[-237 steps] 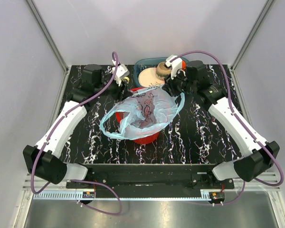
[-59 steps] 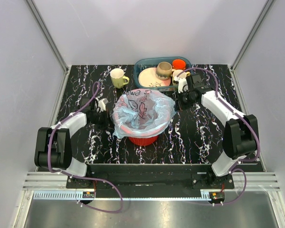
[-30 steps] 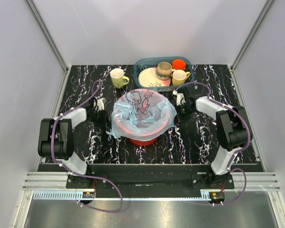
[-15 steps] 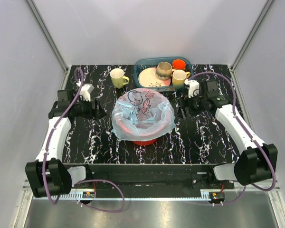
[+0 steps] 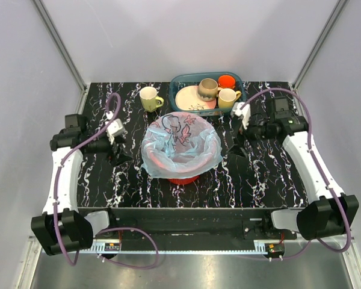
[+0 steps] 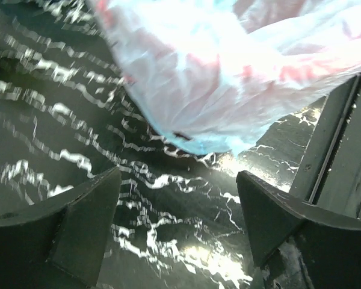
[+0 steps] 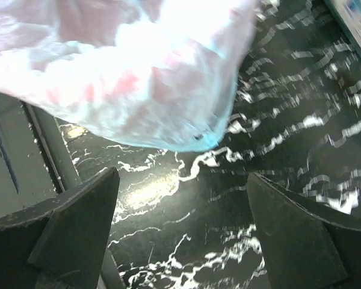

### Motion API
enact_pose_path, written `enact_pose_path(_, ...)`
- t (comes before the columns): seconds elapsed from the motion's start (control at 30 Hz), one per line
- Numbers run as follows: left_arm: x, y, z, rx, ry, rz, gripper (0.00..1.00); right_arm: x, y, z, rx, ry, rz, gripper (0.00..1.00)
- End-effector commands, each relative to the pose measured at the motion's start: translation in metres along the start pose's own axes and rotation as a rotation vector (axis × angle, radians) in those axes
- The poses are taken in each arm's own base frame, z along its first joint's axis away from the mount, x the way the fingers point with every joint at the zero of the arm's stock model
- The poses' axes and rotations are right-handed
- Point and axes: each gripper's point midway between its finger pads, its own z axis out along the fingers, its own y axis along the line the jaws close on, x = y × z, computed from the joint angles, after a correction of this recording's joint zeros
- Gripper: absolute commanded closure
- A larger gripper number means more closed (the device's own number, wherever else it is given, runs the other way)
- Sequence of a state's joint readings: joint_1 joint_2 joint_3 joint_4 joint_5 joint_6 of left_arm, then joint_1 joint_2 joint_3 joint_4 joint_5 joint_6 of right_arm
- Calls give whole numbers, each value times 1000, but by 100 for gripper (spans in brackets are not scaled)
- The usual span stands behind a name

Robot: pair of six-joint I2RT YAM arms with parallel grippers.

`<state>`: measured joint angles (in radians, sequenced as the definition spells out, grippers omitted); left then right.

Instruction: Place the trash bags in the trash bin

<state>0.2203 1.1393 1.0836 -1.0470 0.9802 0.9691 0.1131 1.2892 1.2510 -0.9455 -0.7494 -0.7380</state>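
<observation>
A light-blue printed bag [image 5: 180, 143] sits spread across the red basket [image 5: 182, 179] at the middle of the black marbled table [image 5: 265, 174]. Its mouth is folded out over the rim and its skirt hangs down the lattice walls like a liner, so only the basket's foot shows from above. The fit looks deliberate: the bag is wider than the basket, and turning its edge outward is what holds it in place.

The left gripper [image 6: 177, 211] and right gripper [image 7: 183, 223] hang on either side of the basket, clear of the plastic. Both have their jaws spread wide and grip nothing. Each wrist camera shows the bag's hem [image 6: 192, 135] falling free above bare tabletop. This reads as the lead-in to another grip.

Behind the basket, a teal tray [image 5: 179, 82] of crockery and a yellow mug [image 5: 148, 98] stand untouched.

Eight seconds earlier, both grippers held the bag loose and billowing above the basket. In the last half second the bag has not shifted, while both grippers have swung toward the front of the table at its sides.
</observation>
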Motion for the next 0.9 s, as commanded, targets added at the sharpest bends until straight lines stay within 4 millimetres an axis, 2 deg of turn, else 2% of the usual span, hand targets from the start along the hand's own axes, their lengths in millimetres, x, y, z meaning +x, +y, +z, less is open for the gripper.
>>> enact_pose_path(0.0, -22, -28, 22, 198, -122, 246, 18, -23, 26, 15, -134, -54, -251, 5)
enact_pose_path(0.13, -35, -30, 39, 279, -157, 251, 25, -32, 22, 35, -148, -84, -297, 6)
enact_pose_path(0.23, -39, -28, 48, 305, -175, 266, 29, -30, 22, 45, -164, -86, -307, 11)
enact_pose_path(0.33, -35, -28, 57, 307, -182, 294, 37, -27, 26, 55, -175, -103, -341, 27)
enact_pose_path(0.47, -27, -24, 66, 300, -187, 295, 42, -21, 30, 68, -180, -109, -378, 34)
enact_pose_path(0.57, -25, -30, 76, 327, -187, 295, 48, -20, 33, 75, -194, -123, -388, 39)
enact_pose_path(0.6, -22, -30, 79, 332, -184, 291, 53, -20, 34, 76, -198, -128, -388, 48)
enact_pose_path(0.67, -20, -29, 83, 341, -183, 295, 59, -19, 35, 79, -205, -139, -399, 58)
enact_pose_path(0.7, -18, -30, 85, 346, -182, 291, 63, -18, 36, 81, -210, -139, -406, 69)
enact_pose_path(0.73, -17, -30, 85, 349, -180, 287, 69, -17, 37, 82, -213, -137, -403, 86)
enact_pose_path(0.77, -15, -29, 87, 353, -178, 281, 73, -16, 37, 81, -212, -137, -399, 95)
enact_pose_path(0.8, -13, -29, 88, 355, -177, 286, 75, -12, 38, 83, -218, -128, -389, 100)
enact_pose_path(0.87, -6, -30, 89, 354, -168, 305, 84, -8, 39, 84, -219, -126, -380, 100)
